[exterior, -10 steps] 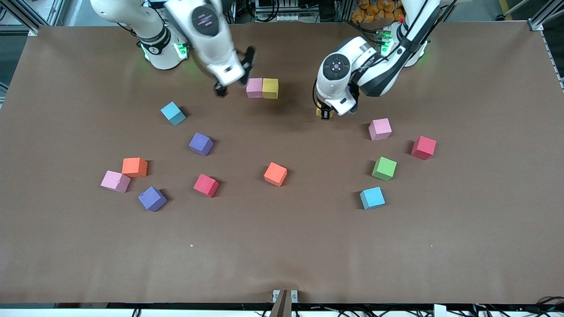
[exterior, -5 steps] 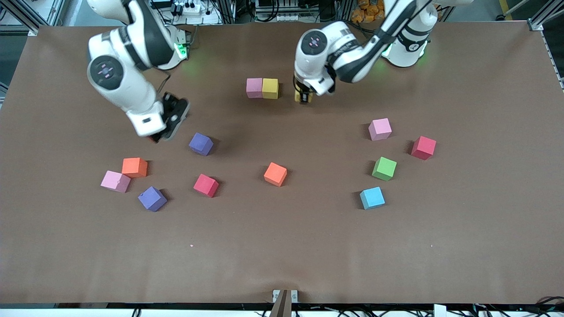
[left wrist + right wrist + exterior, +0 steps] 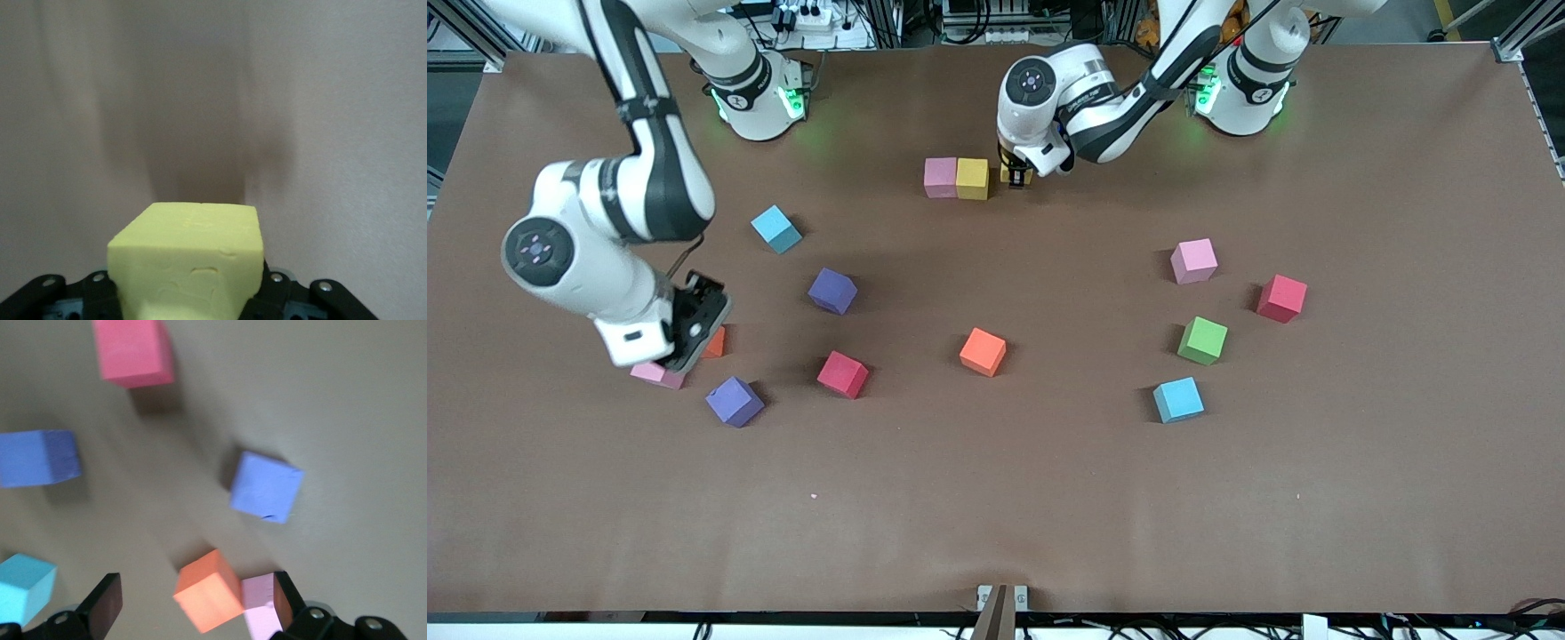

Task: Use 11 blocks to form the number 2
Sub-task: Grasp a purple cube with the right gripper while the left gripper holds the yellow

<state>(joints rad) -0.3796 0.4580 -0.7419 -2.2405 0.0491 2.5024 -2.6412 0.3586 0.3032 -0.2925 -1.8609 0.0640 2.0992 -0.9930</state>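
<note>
Front view | brown table (image 3: 1049,498) | coloured blocks (image 3: 983,351) scattered

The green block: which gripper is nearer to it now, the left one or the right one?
Left. The left gripper, shut on a yellow block, is beside the pink-yellow pair. The right gripper, open, is over the orange block, toward the right arm's end, much farther from the green block.

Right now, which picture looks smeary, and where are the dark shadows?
The right wrist view is fairly sharp: the orange block and purple block have clear edges. The left wrist view is smeary, with a dark shadow on the table above the held yellow block. In the front view each loose cube casts a small shadow, and green lights glow at both arm bases.
</note>
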